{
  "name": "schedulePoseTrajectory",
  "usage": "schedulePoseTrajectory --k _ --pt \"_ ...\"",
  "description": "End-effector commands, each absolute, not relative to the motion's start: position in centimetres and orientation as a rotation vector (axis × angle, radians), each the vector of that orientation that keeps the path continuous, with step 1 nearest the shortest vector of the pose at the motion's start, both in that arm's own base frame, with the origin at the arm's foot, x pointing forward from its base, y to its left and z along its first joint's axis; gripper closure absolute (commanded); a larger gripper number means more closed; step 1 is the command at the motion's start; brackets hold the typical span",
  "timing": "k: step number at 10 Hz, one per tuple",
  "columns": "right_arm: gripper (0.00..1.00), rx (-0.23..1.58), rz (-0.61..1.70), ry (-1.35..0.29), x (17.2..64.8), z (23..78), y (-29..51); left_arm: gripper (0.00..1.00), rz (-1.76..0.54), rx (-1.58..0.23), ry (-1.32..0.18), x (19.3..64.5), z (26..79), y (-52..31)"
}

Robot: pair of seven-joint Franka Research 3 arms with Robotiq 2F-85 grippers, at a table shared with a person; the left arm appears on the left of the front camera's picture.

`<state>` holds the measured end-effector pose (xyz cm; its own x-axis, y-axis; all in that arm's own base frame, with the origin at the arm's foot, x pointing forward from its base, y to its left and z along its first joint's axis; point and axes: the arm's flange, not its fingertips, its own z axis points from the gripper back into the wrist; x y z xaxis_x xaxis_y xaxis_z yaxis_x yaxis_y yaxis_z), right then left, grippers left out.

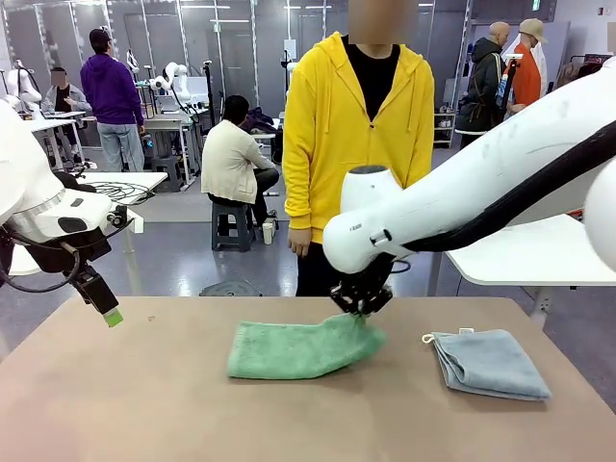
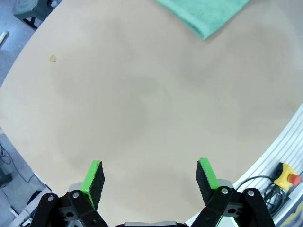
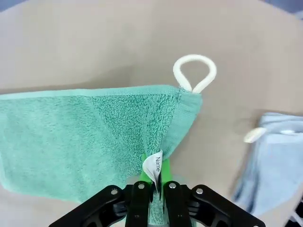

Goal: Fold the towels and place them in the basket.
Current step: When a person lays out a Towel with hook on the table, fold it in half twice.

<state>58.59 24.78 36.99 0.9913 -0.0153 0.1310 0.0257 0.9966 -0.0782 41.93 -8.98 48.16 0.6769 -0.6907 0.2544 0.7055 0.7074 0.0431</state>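
**Right gripper pinching the green towel's corner**

Nearest the robot, the brown table is lying bare across its front. The left gripper is hanging above the table's left side, its green-padded fingers standing wide apart with nothing between them. Toward the middle, the green towel is lying folded on the table, its right end lifted. The right gripper is clamping that end just below the white loop, with the small white label sticking out at its fingers. To the right, well apart, the grey-blue towel is resting folded. At the far side, a person in a yellow hoodie is standing.
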Motion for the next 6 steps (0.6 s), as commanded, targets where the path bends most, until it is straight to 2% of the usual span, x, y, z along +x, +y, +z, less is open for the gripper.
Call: schedulePoseTrajectory --k 1,3,6 --pt "1.0 -0.189 -0.04 -0.196 57.9 40.3 25.6 0.02 -0.776 -0.047 -0.254 42.3 48.4 -9.1" --pt "1.0 -0.188 0.036 -0.203 58.0 42.7 27.9 0.02 -0.776 -0.047 -0.254 42.3 48.4 -9.1" --pt "1.0 -0.149 0.113 -0.163 58.8 41.8 32.9 0.02 -0.776 -0.047 -0.254 42.3 48.4 -9.1"
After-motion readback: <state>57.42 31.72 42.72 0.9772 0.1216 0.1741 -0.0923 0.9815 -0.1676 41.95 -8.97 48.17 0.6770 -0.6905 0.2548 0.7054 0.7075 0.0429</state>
